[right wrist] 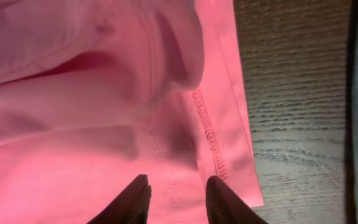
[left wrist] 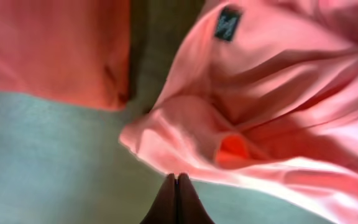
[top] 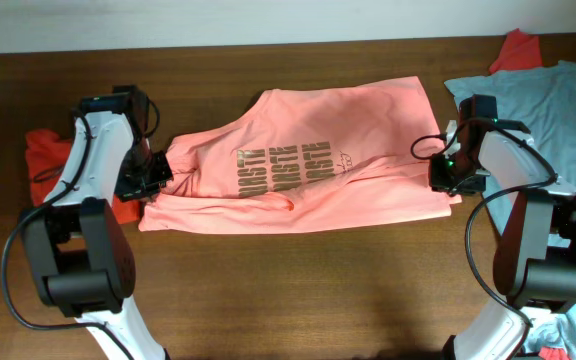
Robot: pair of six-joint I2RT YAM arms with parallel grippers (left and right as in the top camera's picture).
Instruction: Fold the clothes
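Left gripper [left wrist: 176,179] is seen shut by the collar of the salmon-pink shirt [top: 308,170], spread on the table [top: 298,290]; right gripper [right wrist: 178,180] is held parted over its hem. Bare wood is shown along the near edge.

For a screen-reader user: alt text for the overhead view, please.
A salmon-pink T-shirt lies spread on a wooden table, left gripper at one end, right gripper at the other. A grey-blue shirt lies at far right.
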